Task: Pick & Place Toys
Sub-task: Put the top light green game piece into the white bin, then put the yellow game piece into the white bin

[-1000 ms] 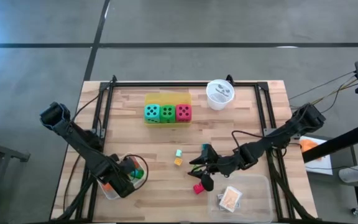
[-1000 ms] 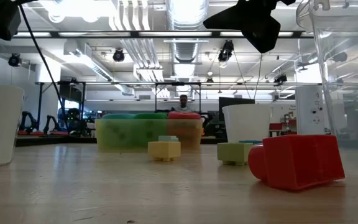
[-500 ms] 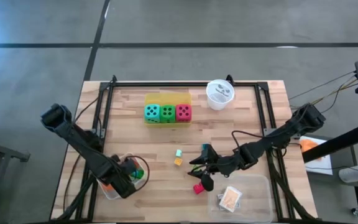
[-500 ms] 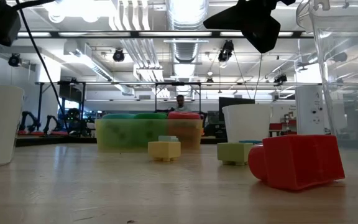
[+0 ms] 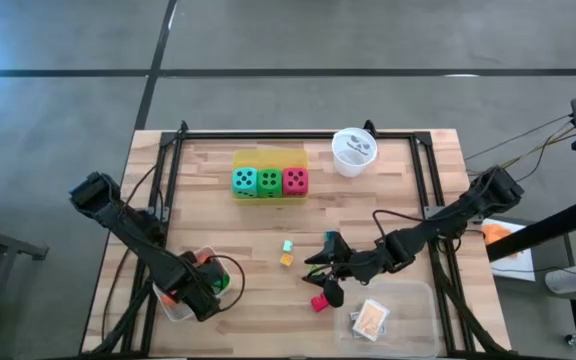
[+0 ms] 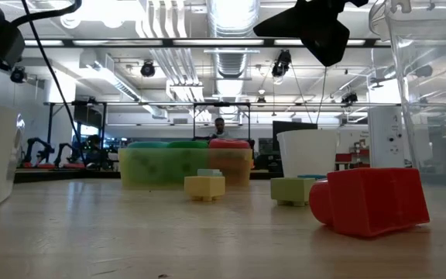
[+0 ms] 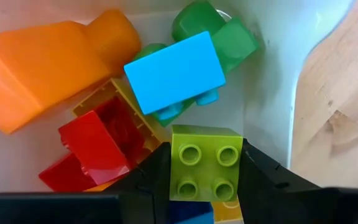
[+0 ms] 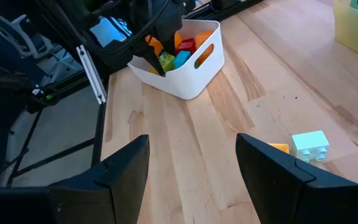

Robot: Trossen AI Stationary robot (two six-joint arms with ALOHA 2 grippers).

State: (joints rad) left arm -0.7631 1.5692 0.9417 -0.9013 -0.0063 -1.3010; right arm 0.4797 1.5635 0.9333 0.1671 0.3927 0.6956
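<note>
Lime-green block – clamped between the left gripper fingers, studs facing the wrist camera, held just above the pile in the white bin. Under and around that gripper in the bin: blue block, green block, orange block, red block, all piled touching each other.

Right gripper hangs over the middle of the table, fingers apart, nothing between them. Just ahead of it on the wood – a pale teal block just beside a small orange one. In the high view a red block lies just beside this gripper, toward the clear tray, which holds a card stack.

Well beyond both grippers, at the far side: teal die, green die, red die in a row, touching, in the yellow tray; white cup near them.
</note>
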